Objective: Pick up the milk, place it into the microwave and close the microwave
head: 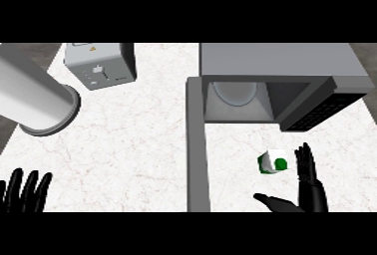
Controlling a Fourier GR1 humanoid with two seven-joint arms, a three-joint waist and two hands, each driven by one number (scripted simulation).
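A small white and green milk carton (272, 162) stands on the marble counter (140, 149) in front of the microwave (280, 74). The microwave's cavity gapes open, and its door (197, 149) swings out toward me along the carton's left. My right hand (307, 182) is open just right of the carton, fingers straight and pointing up, thumb spread out below it; hand and carton are apart. At the lower left edge my left hand (26, 191) rests open with fingers up.
A grey toaster (101, 64) stands at the back left. A large white cylinder (33, 97) stands upright at the far left. The open door splits the counter into a left part and a right part.
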